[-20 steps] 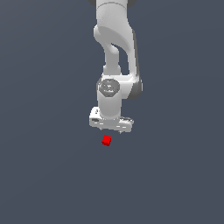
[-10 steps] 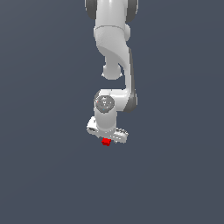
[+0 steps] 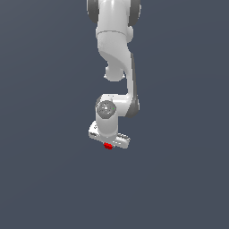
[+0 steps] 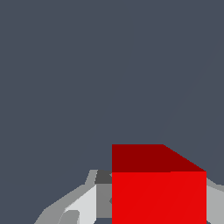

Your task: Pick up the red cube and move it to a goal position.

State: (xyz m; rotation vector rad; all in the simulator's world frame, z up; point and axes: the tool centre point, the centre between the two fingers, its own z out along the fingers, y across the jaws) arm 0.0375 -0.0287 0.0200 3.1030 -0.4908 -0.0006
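Note:
The red cube [image 3: 108,146] lies on the dark floor, and in the exterior view only a sliver of it shows under the white gripper [image 3: 108,144]. The gripper has come down over it, with the hand's bar tilted just above it. The cube [image 4: 158,197] looms large in the wrist view. A pale finger [image 4: 83,203] stands close on one side of it and the edge of the other finger [image 4: 215,201] on the other side. The cube sits between the fingers, still on the floor, and the gripper looks closed on it.
The white arm [image 3: 117,49] rises from the gripper to the top of the exterior view. Plain dark grey floor [image 3: 179,179] surrounds the cube and the gripper.
The arm has lowered the gripper from above the cube down around it. The cube has stayed in place and is now mostly covered by the hand.

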